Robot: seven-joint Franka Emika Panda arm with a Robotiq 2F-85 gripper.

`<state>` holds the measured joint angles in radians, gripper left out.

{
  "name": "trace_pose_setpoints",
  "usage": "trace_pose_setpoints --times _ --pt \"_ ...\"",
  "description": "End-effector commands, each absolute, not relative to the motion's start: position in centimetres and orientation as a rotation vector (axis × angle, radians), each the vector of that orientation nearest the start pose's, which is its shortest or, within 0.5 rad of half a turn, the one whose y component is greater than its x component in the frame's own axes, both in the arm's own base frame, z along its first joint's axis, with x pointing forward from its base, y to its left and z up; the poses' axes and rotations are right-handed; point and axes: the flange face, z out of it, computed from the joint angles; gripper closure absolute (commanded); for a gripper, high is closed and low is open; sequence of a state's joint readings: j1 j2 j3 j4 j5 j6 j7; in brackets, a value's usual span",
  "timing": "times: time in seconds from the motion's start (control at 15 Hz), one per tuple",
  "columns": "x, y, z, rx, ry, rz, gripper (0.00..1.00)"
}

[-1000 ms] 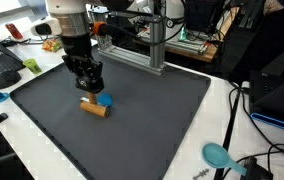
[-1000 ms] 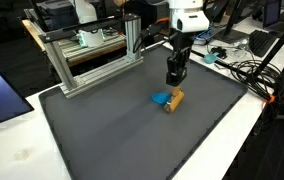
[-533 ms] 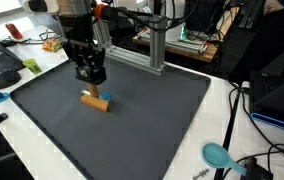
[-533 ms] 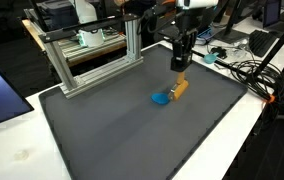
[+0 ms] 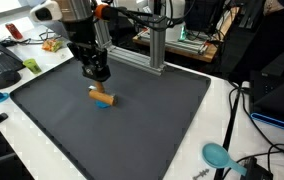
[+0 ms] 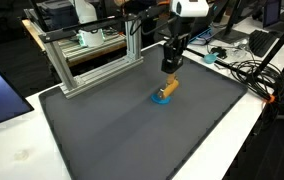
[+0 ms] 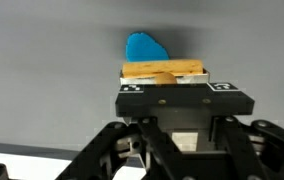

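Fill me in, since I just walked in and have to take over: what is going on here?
A single robot arm is working over a dark mat. Its gripper is shut on a small wooden roller and holds it at a tilt. A blue piece lies on the mat right by the roller's lower end; whether the two touch is unclear. A metal frame stands at the mat's far edge.

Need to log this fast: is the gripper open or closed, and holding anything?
Gripper: closed, holding the wooden roller.

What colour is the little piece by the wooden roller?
The piece is blue, clearest in the wrist view.
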<state>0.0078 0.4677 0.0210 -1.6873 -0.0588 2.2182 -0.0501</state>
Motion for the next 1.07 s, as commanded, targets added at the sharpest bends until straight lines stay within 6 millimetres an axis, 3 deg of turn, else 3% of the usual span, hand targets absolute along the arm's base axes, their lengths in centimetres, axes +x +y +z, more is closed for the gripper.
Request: trace_pose_setpoints --times 0.0,0.53,1.0 --pt "68.1 0.3 31.9 -3.173 -0.108 -0.073 0.78" --pt "68.1 0.0 29.0 -3.168 -0.093 -0.017 0.78" --pt "68.5 0.1 28.8 -3.176 -0.071 -0.108 0.78"
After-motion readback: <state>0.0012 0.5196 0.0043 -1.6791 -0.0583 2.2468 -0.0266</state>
